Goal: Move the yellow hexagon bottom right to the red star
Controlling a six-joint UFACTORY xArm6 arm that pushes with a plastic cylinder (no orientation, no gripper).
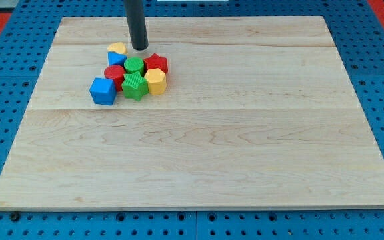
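The yellow hexagon sits on the wooden board, just below the red star and touching it. Both belong to a tight cluster at the view's upper left. My tip rests on the board just above the cluster, up and to the left of the red star, between it and a yellow heart-like block. It is apart from the yellow hexagon.
The cluster also holds a green cylinder, a green star, a red cylinder, a blue cube and a blue block under the yellow heart-like block. A blue pegboard surrounds the board.
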